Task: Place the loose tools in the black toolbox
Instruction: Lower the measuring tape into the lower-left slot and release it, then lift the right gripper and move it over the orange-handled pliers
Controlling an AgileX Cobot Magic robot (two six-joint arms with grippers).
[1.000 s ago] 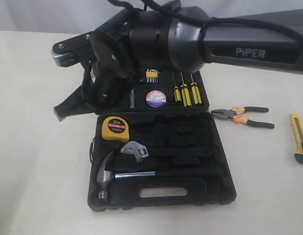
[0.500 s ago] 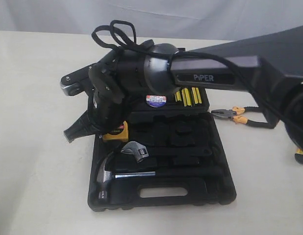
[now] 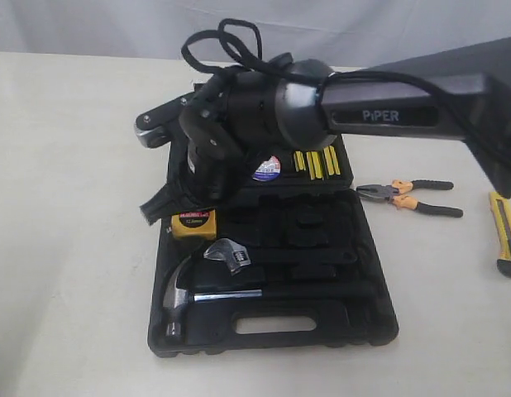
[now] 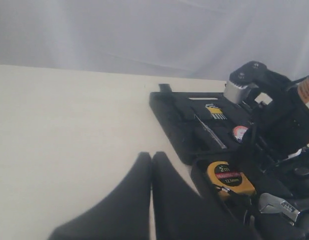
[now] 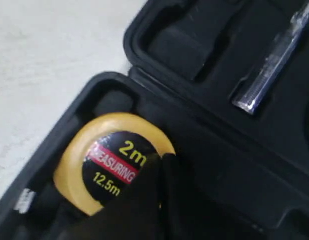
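A matte cream table (image 3: pixel 65 248) meets a pale grey curtain. At centre frame the ribbed black toolbox (image 3: pixel 322 322) lies open. Its moulded recesses hold the round yellow tape measure (image 3: pixel 194 223), tape roll (image 3: pixel 268 168), steel hammer (image 3: pixel 185 289) and wrench (image 3: pixel 229 255). Pliers (image 3: pixel 404 197) and utility knife (image 3: pixel 507 234) lie on the table at right. The right gripper (image 5: pixel 162 159) is clenched and empty over the tape measure. The left gripper (image 4: pixel 152 159) is likewise pinched together and holds nothing.

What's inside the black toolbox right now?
Near half holds the tape measure, claw hammer and adjustable wrench; far half the tape roll and yellow-handled screwdrivers. The right arm covers the rest of that half.
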